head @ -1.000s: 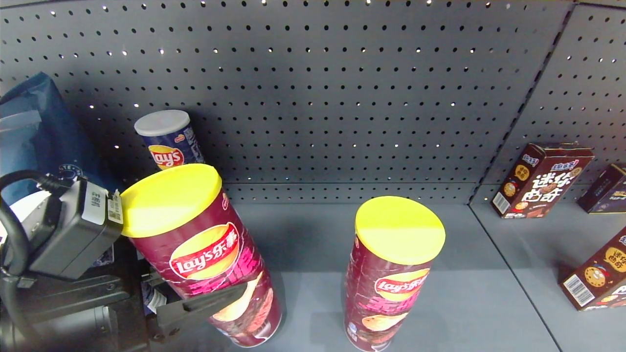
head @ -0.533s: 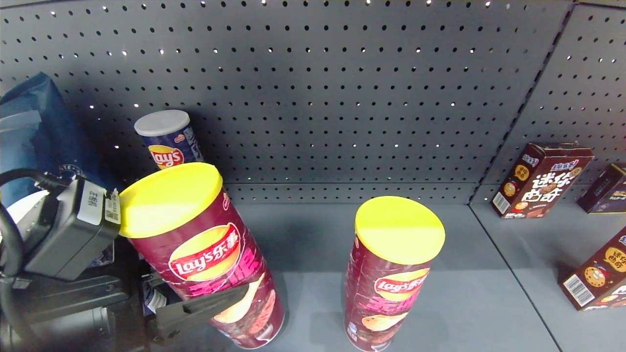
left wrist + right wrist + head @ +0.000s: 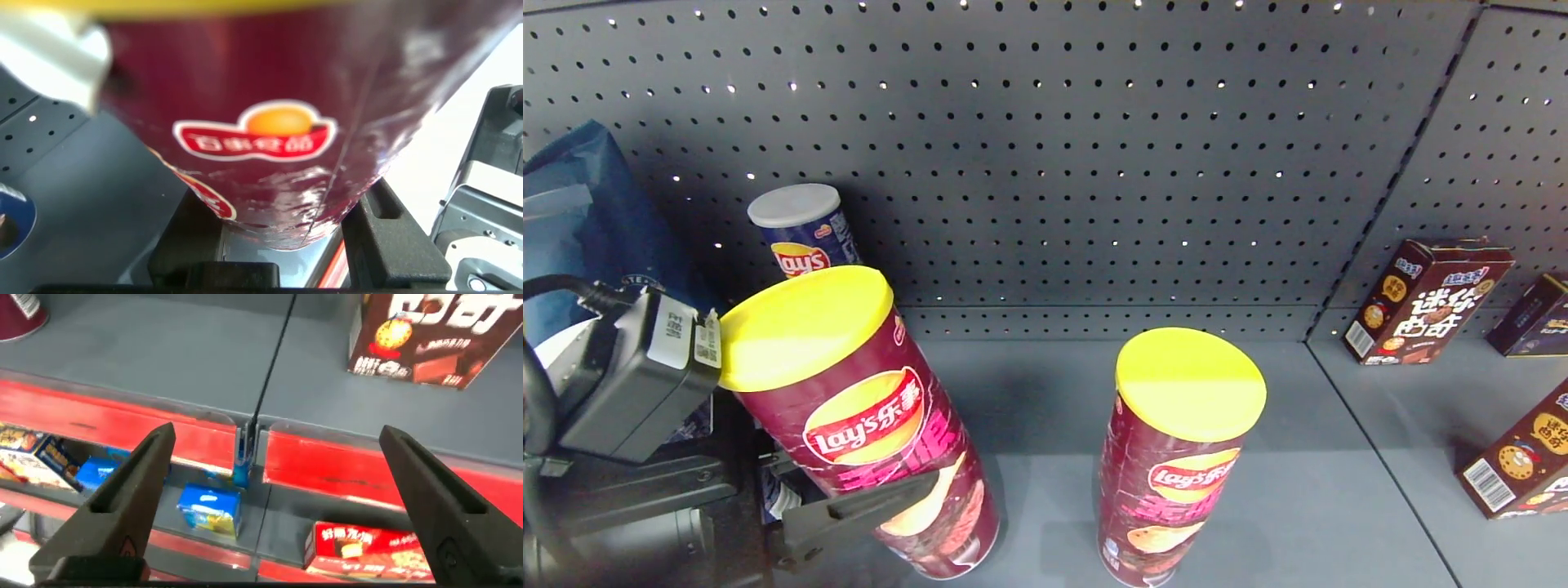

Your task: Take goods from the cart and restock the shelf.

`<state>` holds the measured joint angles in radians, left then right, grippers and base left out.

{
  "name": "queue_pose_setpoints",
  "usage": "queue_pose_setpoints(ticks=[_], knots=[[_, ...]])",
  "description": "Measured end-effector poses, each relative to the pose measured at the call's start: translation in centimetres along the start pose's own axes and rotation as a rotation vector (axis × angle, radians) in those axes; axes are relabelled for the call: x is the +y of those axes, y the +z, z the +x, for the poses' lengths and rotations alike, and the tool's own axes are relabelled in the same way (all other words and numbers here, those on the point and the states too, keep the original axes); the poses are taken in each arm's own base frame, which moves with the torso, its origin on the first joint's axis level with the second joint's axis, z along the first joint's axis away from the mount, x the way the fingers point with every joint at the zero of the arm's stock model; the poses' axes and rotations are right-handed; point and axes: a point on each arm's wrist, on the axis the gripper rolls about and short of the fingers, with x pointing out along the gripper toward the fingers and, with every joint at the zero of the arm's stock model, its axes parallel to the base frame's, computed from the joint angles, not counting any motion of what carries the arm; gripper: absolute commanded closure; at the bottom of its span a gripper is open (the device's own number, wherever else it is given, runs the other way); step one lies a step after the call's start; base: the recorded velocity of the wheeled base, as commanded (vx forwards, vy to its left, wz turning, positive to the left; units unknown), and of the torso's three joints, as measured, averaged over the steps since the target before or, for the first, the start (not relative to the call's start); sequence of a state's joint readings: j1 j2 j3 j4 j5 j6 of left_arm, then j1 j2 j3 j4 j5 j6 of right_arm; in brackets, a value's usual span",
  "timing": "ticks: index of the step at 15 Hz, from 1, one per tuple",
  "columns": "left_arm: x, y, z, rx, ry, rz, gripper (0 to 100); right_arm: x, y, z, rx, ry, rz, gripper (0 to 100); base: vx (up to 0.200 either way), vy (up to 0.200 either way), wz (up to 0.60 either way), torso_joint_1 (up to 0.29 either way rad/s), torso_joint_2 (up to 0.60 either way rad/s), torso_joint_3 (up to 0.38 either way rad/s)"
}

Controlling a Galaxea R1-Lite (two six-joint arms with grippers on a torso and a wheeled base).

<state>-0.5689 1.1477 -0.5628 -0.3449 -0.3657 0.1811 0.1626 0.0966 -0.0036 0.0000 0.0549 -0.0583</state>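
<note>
In the head view, a maroon chip can [image 3: 866, 425] with a yellow lid [image 3: 805, 327] is seen at the left of the grey shelf [image 3: 1029, 425], clamped low on its body by the left gripper [image 3: 882, 500], one dark finger [image 3: 849, 510] being laid across its front. The can is leaned with its lid toward the left; whether its base is set on the shelf cannot be told. A second maroon chip can [image 3: 1176, 482] is stood upright well to its right, apart from it. A blue chip can [image 3: 805, 237] with a white lid is placed behind the held can, against the pegboard [image 3: 1094, 163], and a blue bag [image 3: 580, 204] is seen at the far left. Brown biscuit boxes [image 3: 1429, 302] are set in the next bay to the right. In the left wrist view, the maroon chip can [image 3: 278, 122] is shown gripped between the left gripper's [image 3: 282, 249] two black fingers [image 3: 392, 237], which are pressed against its sides. In the right wrist view, the right gripper [image 3: 278, 514] is held spread wide with nothing between its fingers [image 3: 122, 498], in front of the shelf's red price rail [image 3: 343, 457]. A brown box [image 3: 425, 335] is stood on the shelf above the rail, and a blue packet [image 3: 208, 508] and a red box [image 3: 368, 543] are seen on the level below.
</note>
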Motion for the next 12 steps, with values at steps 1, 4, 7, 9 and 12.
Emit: queue_pose_setpoints(ticks=[1, 4, 7, 9, 12], knots=[[0.1, 0.1, 0.0, -0.003, -0.003, 0.0, 100, 0.0, 0.0, 0.0, 0.002, 0.002, 0.003, 0, 0.0, 0.0, 0.0, 0.0, 0.0, 0.0], [0.6, 1.1, 0.2, -0.027, 0.005, 0.004, 100, -0.1, -0.1, 0.0, 0.005, -0.023, 0.047, 0, 0.0, 0.0, 0.0, 0.0, 0.0, 0.0], [1.3, 2.1, 1.0, -0.042, 0.017, 0.014, 100, -0.1, -0.1, 0.0, 0.006, -0.026, 0.051, 0, 0.0, 0.0, 0.0, 0.0, 0.0, 0.0], [1.6, 3.1, 1.5, -0.057, 0.017, 0.024, 100, -0.1, -0.1, 0.0, 0.007, -0.026, 0.051, 0, 0.0, 0.0, 0.0, 0.0, 0.0, 0.0], [1.7, 4.3, 2.5, -0.071, 0.008, 0.038, 100, -0.1, -0.1, 0.0, 0.007, -0.027, 0.051, 0, 0.0, 0.0, 0.0, 0.0, 0.0, 0.0]])
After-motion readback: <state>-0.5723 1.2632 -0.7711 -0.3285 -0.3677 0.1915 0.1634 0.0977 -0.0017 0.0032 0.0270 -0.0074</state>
